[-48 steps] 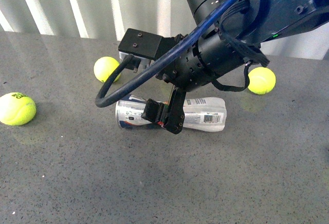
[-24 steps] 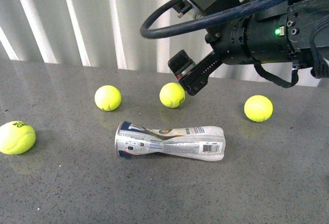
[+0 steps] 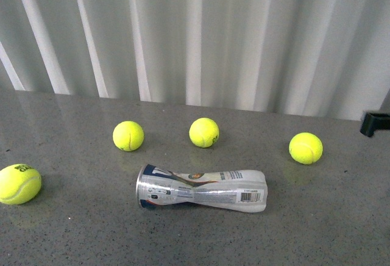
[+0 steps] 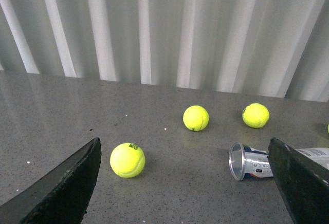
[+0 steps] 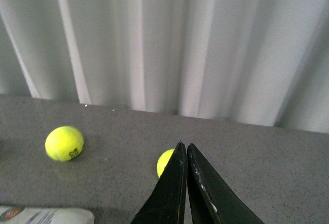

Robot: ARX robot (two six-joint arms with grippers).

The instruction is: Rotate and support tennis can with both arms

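The tennis can (image 3: 201, 188) lies on its side on the grey table, dented in the middle, with its silver-rimmed mouth to the left. In the left wrist view the can (image 4: 252, 161) shows its open mouth, and its middle part is hidden behind one finger (image 4: 303, 183). My left gripper (image 4: 184, 141) is open, wide apart and away from the can, holding nothing. My right gripper (image 5: 182, 144) is shut and empty above the table, with one end of the can (image 5: 46, 216) at the frame's corner. Neither gripper shows fully in the front view.
Yellow tennis balls (image 3: 128, 136), (image 3: 204, 132), (image 3: 306, 148) lie behind the can, and another ball (image 3: 19, 183) lies far left. A black part (image 3: 375, 124) pokes in at the right edge. A white corrugated wall (image 3: 195, 34) closes the back of the table.
The black arm that hung over the can a second ago has lifted and pulled off to the right, out of the front view. The can still lies on its side.
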